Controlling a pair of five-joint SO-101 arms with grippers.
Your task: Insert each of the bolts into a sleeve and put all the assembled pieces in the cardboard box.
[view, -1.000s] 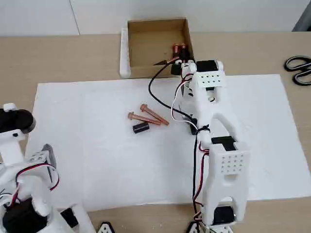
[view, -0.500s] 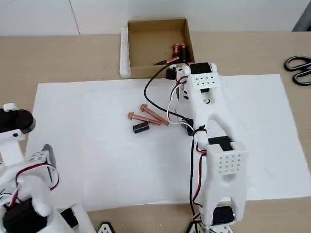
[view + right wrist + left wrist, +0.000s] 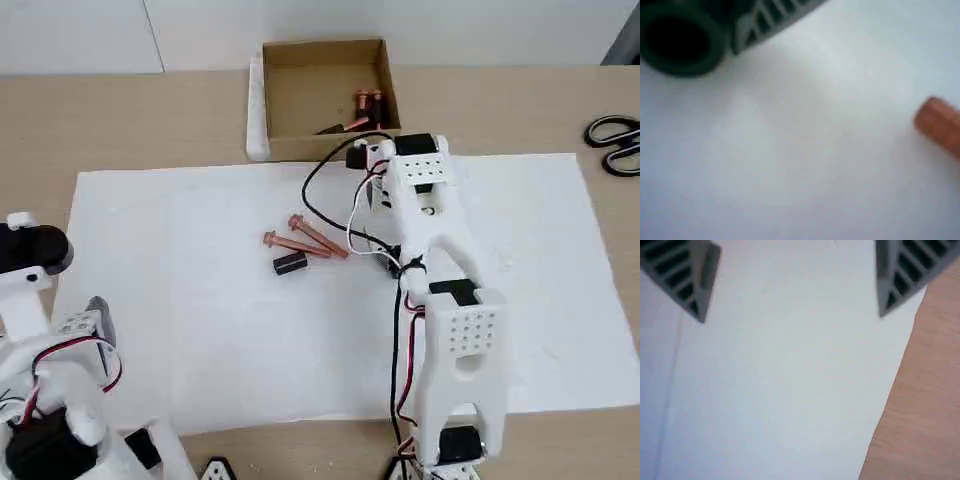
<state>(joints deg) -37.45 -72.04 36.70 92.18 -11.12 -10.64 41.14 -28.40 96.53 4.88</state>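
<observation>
The cardboard box (image 3: 300, 95) stands at the back and holds two copper bolts in dark sleeves (image 3: 368, 103) by its right wall. Two bare copper bolts (image 3: 308, 238) lie crossed on the white paper, with a black sleeve (image 3: 290, 263) just in front of them. My right gripper (image 3: 358, 153) hangs just in front of the box's near right corner. In the right wrist view, a dark sleeve (image 3: 677, 42) sits end-on against a ribbed part of that gripper, and a copper bolt tip (image 3: 940, 126) lies on the paper. My left gripper (image 3: 792, 312) is open over the paper's edge, holding nothing.
White paper (image 3: 200, 330) covers the middle of the wooden table (image 3: 120, 120). A white strip (image 3: 257, 115) lies along the box's left wall. Scissors (image 3: 615, 143) lie at the far right. The right arm's black and red cables (image 3: 330, 190) loop near the bolts.
My right arm has moved only slightly and is still by the box's front edge. The bolts in the box, the loose bolts, the sleeve and the left arm have not moved.
</observation>
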